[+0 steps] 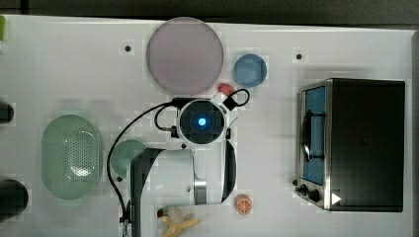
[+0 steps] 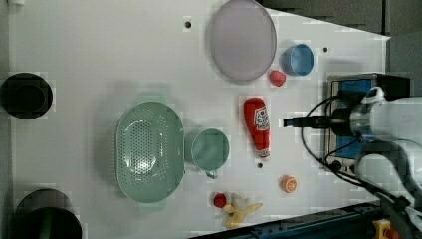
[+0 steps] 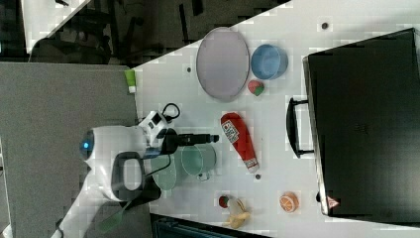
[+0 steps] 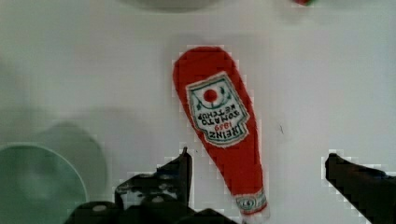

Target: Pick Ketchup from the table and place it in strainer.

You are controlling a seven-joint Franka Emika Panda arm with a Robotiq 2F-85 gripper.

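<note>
The ketchup [image 2: 257, 127] is a red squeeze bottle with a white label, lying flat on the white table between the cup and the oven. It also lies in the right view [image 3: 239, 139] and under the wrist camera [image 4: 219, 126]. My gripper [image 4: 259, 158] is open and hangs above the bottle's narrow cap end, one finger on each side, not touching it. From the side the gripper [image 2: 291, 122] sits well above the table. The strainer [image 1: 71, 155], a pale green oval basket with a holed bottom, stands empty at the top view's left. The arm covers the ketchup in the top view.
A round green cup [image 2: 210, 148] stands between strainer and ketchup. A greyish-pink plate [image 1: 185, 55], a blue bowl [image 1: 250, 69] and a strawberry [image 1: 226, 89] lie beyond. A toaster oven [image 1: 356, 143] fills the top view's right. An orange slice [image 1: 243, 204] and banana [image 1: 180, 222] lie near the edge.
</note>
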